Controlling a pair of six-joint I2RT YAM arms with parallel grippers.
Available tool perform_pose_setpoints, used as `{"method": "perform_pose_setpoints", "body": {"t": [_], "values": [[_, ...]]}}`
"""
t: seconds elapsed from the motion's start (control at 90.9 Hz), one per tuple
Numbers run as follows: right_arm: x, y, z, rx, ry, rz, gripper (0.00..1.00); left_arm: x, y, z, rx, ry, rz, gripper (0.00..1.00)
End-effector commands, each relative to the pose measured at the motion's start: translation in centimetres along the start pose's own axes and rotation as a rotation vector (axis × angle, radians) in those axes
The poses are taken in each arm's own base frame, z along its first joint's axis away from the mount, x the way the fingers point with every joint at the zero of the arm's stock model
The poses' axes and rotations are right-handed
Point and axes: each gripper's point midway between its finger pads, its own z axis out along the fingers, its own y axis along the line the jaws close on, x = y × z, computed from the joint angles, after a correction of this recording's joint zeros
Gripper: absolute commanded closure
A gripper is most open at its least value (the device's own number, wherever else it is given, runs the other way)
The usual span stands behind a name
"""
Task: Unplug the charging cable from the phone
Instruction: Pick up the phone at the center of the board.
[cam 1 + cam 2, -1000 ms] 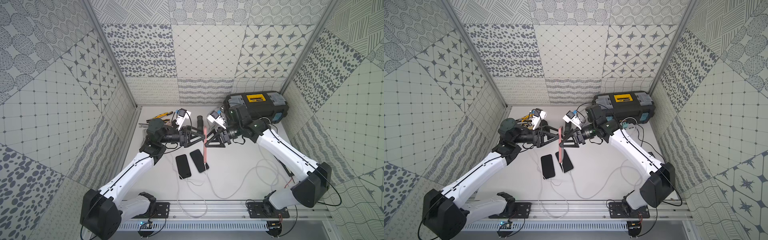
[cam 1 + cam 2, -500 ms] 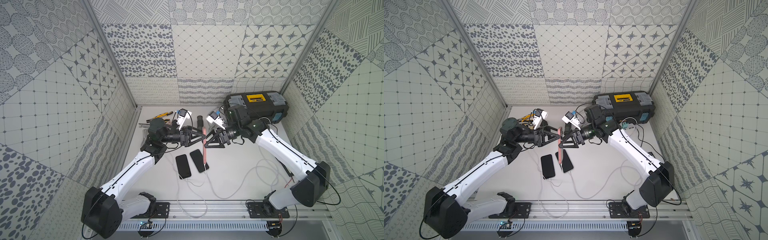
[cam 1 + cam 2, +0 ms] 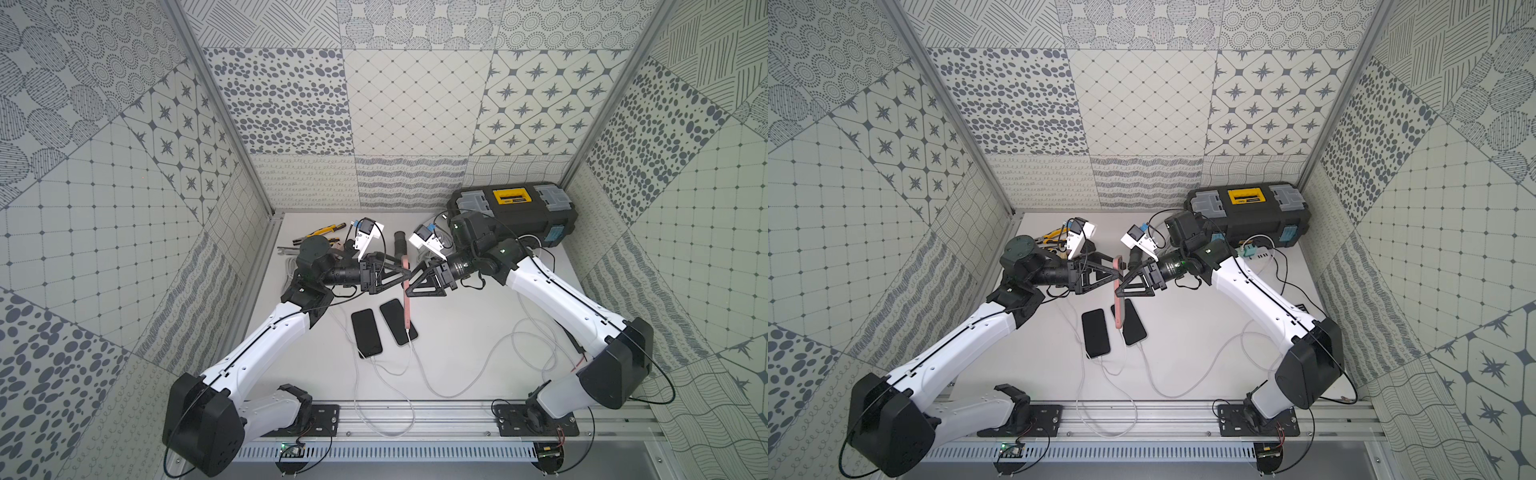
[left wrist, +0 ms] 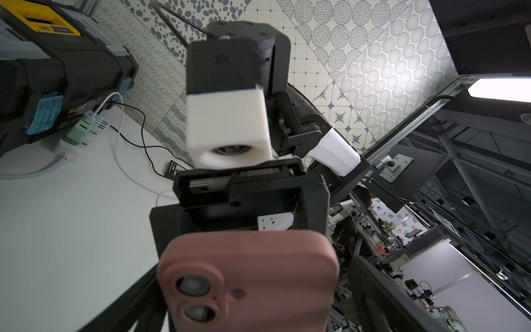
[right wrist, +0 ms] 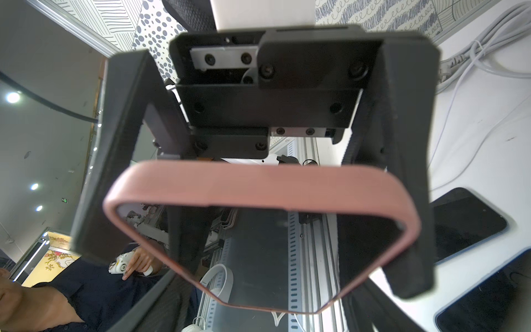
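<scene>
So, we're judging the job as not done yet. The phone [image 3: 408, 311] is hanging upright above the table [image 3: 457, 332], and a white cable [image 3: 415, 359] is running up toward its lower end in a top view. Whether the plug is seated there we can't tell: it's too small, and it's overlapping a black phone [image 3: 397, 320] lying flat underneath w/ a lead of its own. A 2nd black phone [image 3: 366, 332] is lying just beside that one. We're treating the cable as plugged in. Left to do, as we're reading it: get a hold near the plug and pull it straight out.

The R gripper [image 3: 411, 291] is pinching the phone [image 5: 258, 184] across its width, near the upper end, screen side facing that arm. The L gripper [image 3: 408, 273] is standing spread wide on the opposite side, facing the phone's back [image 4: 250, 273] and straddling its top end. Its jaws are looking wider than the phone, so we're reading no grip, but pad contact we can't confirm. Both grippers are sitting at the upper part, well apart from the lower end where the cable is heading.
</scene>
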Motion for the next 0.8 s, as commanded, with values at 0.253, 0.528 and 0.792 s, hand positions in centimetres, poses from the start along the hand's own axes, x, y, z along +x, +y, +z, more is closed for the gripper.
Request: {"method": "perform_pose_setpoints", "body": {"t": [0.253, 0.528, 0.792], "values": [[-1.3, 1.8, -0.1, -0.046, -0.016, -0.091, 0.41, 0.4, -0.7, 0.0, 0.028, 0.018, 0.042, 0.27], [-1.2, 1.5, -0.2, -0.027, -0.02, -0.086, 0.29, -0.2, -1.3, -0.2, 0.025, -0.011, 0.092, 0.64], [-0.6, 2.2, -1.1, 0.053, -0.046, -0.181, 0.03, -2.0, -2.1, -0.2, 0.012, -0.056, 0.166, 0.96]]}}
